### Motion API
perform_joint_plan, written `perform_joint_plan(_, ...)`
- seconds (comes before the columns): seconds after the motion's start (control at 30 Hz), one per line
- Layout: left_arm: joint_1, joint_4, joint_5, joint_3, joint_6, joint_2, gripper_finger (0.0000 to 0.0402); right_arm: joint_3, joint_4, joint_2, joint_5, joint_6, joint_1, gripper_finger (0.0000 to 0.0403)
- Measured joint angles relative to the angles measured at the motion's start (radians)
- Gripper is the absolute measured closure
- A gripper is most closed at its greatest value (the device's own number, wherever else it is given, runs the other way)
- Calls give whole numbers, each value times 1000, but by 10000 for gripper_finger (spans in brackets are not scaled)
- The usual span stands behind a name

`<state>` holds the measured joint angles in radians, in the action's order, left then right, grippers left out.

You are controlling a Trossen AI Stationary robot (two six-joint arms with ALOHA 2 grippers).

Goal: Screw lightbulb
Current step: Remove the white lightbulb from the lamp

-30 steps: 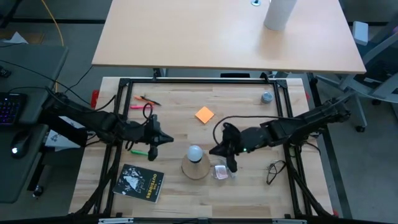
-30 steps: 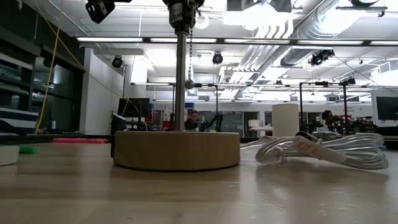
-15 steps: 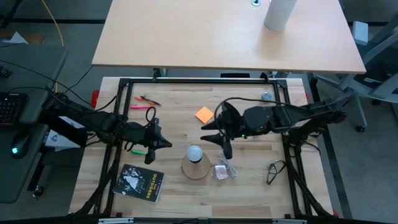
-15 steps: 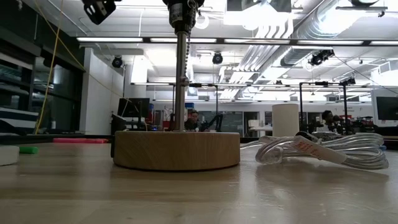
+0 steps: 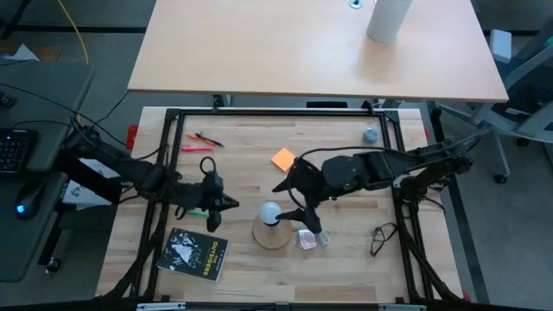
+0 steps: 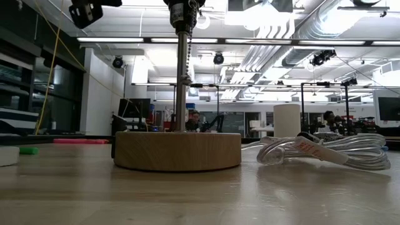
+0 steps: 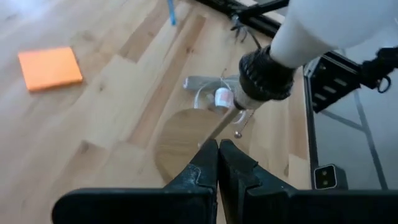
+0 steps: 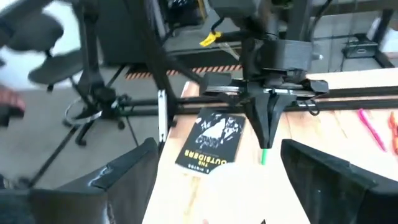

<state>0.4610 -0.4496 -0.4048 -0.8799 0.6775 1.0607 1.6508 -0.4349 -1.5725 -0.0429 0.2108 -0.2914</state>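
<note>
The right claw (image 5: 295,200) has swung in from beside the small clear plastic packet (image 5: 307,238) and spread its fingers, which now flank the small white frosted globe lightbulb (image 5: 270,212) seated in a black socket atop a metal pole on the round tan wooden disc (image 5: 270,233). A twisting grip looks imminent. The left claw (image 5: 218,203), pressed together, waits just beside the bulb's other side over the tabletop (image 5: 346,259).

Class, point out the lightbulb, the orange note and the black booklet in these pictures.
lightbulb (image 5: 270,211), high view, top of the white globe.
orange note (image 5: 283,159), high view, middle of the square.
black booklet (image 5: 195,253), high view, middle of the cover.
</note>
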Motion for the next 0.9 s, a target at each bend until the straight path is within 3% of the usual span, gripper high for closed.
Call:
perform_joint_plan(0.17,53,0,-55,0,143,87,402,0,-24,-29,31,-186,-29,72)
perform_joint_plan(0.43,83,119,-76,0,256,295,402,0,-40,-87,-99,-303,-29,72)
perform_joint_plan(0.9,84,341,-34,0,265,595,402,0,-62,-124,-109,-234,-7,72)
